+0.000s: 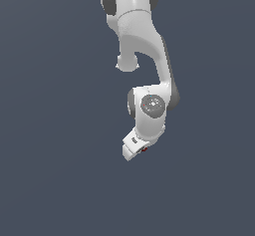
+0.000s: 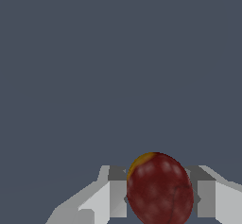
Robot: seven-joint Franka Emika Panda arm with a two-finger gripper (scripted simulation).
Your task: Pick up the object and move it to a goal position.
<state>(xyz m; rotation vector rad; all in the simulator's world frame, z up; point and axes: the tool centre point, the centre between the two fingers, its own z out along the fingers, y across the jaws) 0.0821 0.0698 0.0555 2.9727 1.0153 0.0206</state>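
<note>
The object (image 2: 159,189) is a dark red roundish blob with a small yellow-orange patch. In the wrist view it sits between my two grey fingers (image 2: 118,192), which press against it on both sides. In the exterior view only a tiny dark red speck of the object (image 1: 145,149) shows, beside the white gripper (image 1: 132,151) at the lower end of the arm. The gripper is shut on the object. One white finger sticks out past the gripper body in the exterior view.
The white arm (image 1: 144,36) comes down from the top of the exterior view. A plain dark grey-blue background (image 1: 50,130) fills everything else in both views; no goal marker shows.
</note>
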